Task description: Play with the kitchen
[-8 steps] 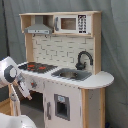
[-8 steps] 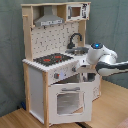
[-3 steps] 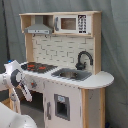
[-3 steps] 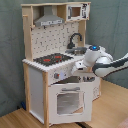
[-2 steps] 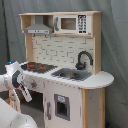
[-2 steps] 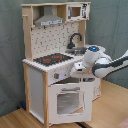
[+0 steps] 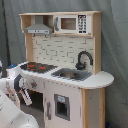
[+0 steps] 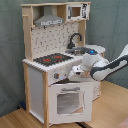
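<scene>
Grey curtain hangs behind the kitchen [image 7: 62,65] in the first exterior view, and we see one toy unit of white panels and light wood. On it we count one black-red stovetop [image 7: 39,66], one steel sink [image 7: 72,74], one black faucet [image 7: 83,60], one grey hood [image 7: 39,30] and one microwave [image 7: 72,23] on the top shelf. The gripper [image 7: 24,93] sits low at the kitchen's front corner below the stovetop, close against the white cabinet; we cannot tell how its fingers stand.

In the second exterior view the kitchen [image 8: 55,65] stands on a wooden floor [image 8: 112,107], its windowed oven door [image 8: 69,101] tilted slightly out. The gripper [image 8: 76,72] is at the front edge just above that door, beside the stovetop [image 8: 52,59].
</scene>
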`<state>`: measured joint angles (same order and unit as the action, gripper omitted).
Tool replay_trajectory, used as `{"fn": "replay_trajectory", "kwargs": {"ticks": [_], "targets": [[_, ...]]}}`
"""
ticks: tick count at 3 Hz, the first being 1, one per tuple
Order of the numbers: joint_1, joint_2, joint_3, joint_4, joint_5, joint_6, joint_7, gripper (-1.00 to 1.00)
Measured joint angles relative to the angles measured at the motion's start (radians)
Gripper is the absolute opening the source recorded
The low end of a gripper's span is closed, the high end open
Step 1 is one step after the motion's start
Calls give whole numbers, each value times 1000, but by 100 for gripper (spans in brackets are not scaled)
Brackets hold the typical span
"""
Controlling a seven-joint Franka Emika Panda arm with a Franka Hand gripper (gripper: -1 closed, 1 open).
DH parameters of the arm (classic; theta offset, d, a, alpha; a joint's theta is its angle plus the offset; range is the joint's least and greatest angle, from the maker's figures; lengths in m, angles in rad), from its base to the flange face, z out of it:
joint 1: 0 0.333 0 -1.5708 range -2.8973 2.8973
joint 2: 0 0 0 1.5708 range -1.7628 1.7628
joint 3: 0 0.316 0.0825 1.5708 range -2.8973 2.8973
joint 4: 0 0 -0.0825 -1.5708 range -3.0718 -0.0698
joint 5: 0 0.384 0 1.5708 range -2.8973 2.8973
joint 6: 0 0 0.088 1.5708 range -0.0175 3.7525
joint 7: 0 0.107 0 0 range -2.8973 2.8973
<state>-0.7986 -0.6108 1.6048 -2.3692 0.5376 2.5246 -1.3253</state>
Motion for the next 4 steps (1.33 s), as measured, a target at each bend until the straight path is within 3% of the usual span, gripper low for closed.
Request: {"fn": "replay_trajectory", "kwargs": {"ticks": [1, 2, 3, 4], "targets": [[-63, 48, 61, 11, 2, 21, 3, -100], [-113, 70, 138, 46, 36, 21, 15, -100], [-168, 70, 213, 75, 80, 21, 30, -100], [-209, 69, 271, 102, 95, 21, 107, -100]]}}
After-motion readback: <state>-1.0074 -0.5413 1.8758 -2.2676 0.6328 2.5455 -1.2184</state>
